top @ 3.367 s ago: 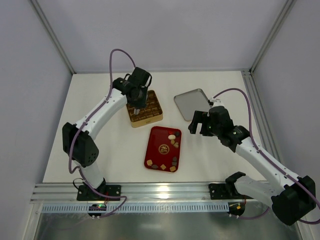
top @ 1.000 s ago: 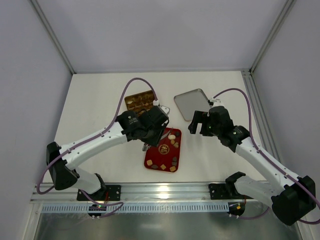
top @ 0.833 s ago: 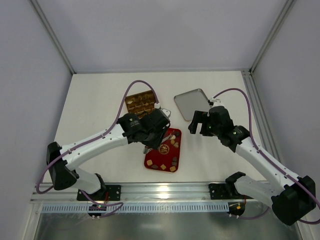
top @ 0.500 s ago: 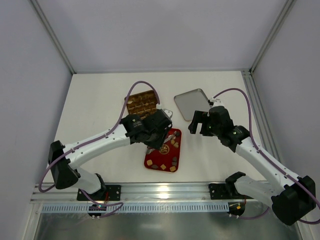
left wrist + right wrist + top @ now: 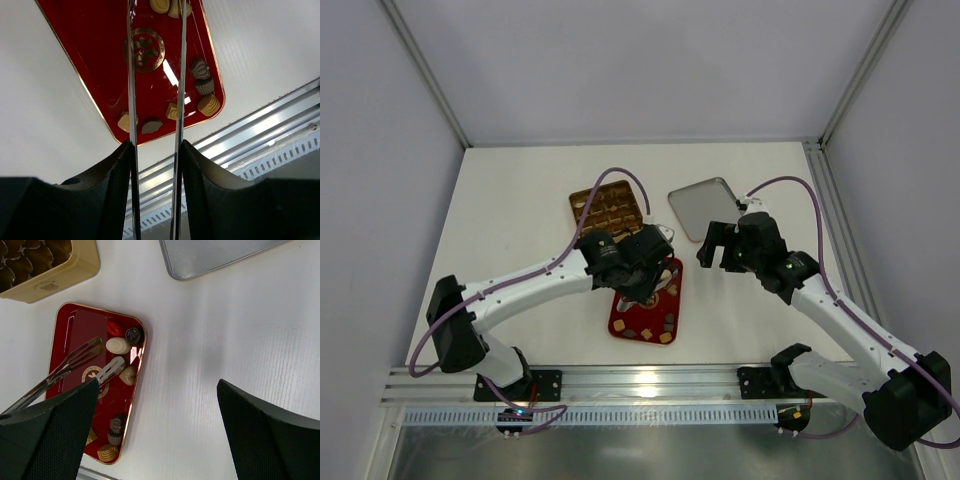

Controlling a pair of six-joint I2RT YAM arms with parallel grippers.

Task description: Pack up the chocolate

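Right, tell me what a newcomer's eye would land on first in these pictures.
The red tray sits mid-table with loose chocolates scattered on it. The left gripper hangs over it holding metal tongs, whose tips are close by a cream oval piece. Behind the tray lie a gold box with some pieces already in it and, to its right, a silver lid.

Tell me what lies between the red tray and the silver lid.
Bare white table only, between red tray and silver lid; right wrist view shows it.

White table (image 5: 520, 200) w/ pale grey walls (image 5: 620, 60), alu rail (image 5: 640, 380) at near edge.
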